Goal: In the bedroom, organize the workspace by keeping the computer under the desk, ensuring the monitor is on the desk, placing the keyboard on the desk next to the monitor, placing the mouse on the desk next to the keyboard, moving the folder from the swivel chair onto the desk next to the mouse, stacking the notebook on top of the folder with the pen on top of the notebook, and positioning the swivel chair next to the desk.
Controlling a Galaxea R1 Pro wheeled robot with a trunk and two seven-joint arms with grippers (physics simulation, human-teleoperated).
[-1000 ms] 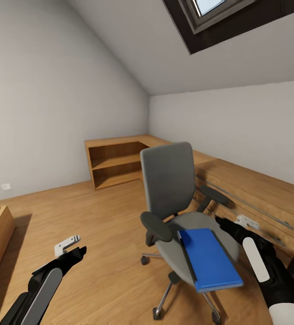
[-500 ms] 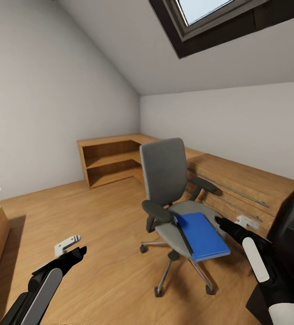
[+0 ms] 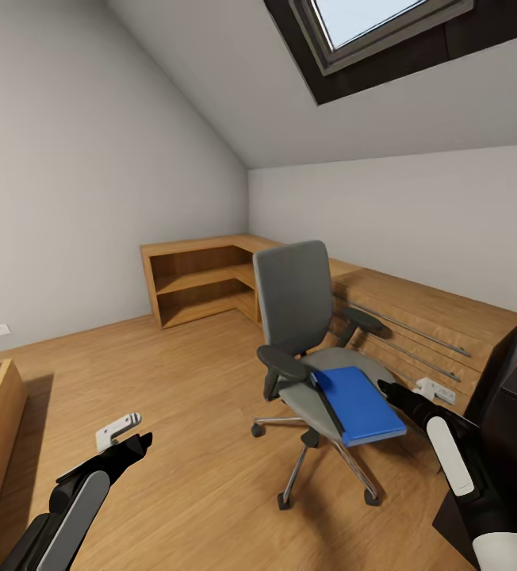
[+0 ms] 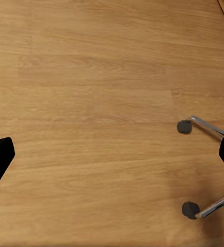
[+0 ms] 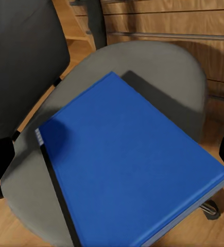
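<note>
The folder lies flat on the seat of the swivel chair, its long axis running from the backrest toward the seat's front edge, which it overhangs; the dark spine faces the left armrest. The right claw, fingers apart, is just beside the folder. The left claw is apart above the wood floor. A wooden chest and open shelving line the walls under a skylight.

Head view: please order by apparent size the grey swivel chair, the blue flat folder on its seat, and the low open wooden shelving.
1. Grey swivel chair, largest.
2. Low open wooden shelving; it stands farther from the camera, so it may truly be bigger.
3. Blue flat folder, smallest.
</note>
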